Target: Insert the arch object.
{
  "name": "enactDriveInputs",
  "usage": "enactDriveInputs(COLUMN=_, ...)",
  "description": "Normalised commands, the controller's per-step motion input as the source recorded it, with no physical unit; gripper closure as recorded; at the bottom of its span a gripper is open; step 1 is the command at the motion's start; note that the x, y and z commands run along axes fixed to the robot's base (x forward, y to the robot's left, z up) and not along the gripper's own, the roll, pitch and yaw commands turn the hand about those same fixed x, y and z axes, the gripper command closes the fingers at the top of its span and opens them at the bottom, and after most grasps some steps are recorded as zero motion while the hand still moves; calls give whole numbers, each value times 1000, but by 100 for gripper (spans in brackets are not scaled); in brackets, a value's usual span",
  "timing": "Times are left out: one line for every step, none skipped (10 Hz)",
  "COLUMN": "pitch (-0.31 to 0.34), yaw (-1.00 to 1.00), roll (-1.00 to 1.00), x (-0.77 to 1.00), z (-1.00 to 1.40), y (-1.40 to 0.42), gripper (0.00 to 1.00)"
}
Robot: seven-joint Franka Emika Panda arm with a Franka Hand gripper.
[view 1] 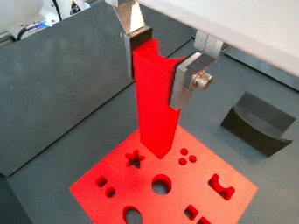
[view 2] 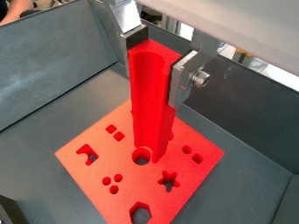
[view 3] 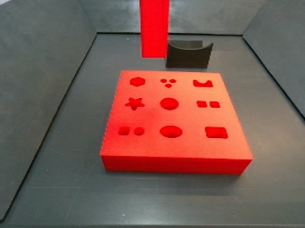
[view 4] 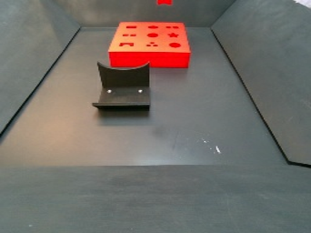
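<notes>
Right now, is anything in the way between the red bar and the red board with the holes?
Nothing visible. The gripper holds the arch object upright above the red board, only air under it. The dark grey block sits behind the board, off to the side.

Both wrist views look steeply down past the pincer point(view 1: 158, 61) onto the red board point(view 2: 105, 162), from opposite sides. A side view sits close above the board point(view 3: 173, 111); another looks along the worktop point(view 4: 158, 146) from far off. All share the board.
</notes>
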Motion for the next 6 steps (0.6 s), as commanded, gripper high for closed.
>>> enactDriveInputs(pitch=149, yaw=0, roll=0, x=611, z=-286, y=37, gripper=100)
enactDriveInputs(pitch=177, yaw=0, roll=-4, x=840, z=-303, y=220, gripper=100)
enactDriveInputs(pitch=227, yaw=0, roll=-24, x=857, z=-71, y=374, gripper=100)
enactDriveInputs(pitch=239, yaw=0, roll=-37, x=811, z=0, y=406, gripper=100)
enactDriveInputs(pitch=259, yaw=0, roll=-16, x=803, z=100, y=374, gripper=100)
enactDriveInputs(pitch=273, yaw=0, roll=0, x=834, z=97, y=303, gripper=100)
